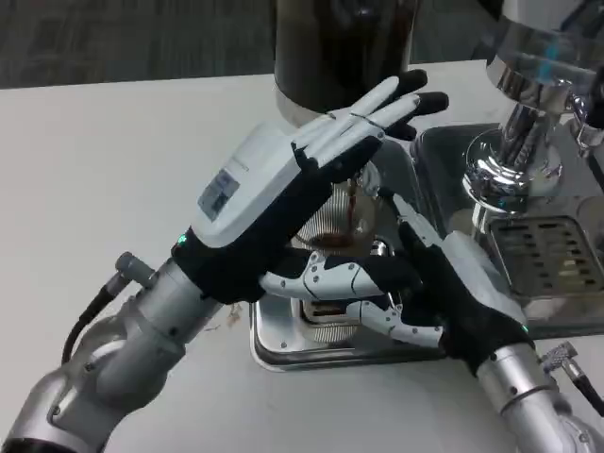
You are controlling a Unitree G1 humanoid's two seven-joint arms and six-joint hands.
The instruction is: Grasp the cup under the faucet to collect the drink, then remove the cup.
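Meanwhile the right hand (429,288) grips the cup (344,231) under the faucet, left hand (311,170) spread above it.

Office drinks station, carpet floor (113,38), dispensers (528,113)

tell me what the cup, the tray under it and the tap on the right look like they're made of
Cup: looks like clear glass or plastic, since the dark drink shows through its ribbed wall; which one is hard to tell.
Tray: seems brushed metal, with a dull silver sheen and a raised rim.
Tap: likely polished chrome or steel, mirror-bright with sharp reflections.
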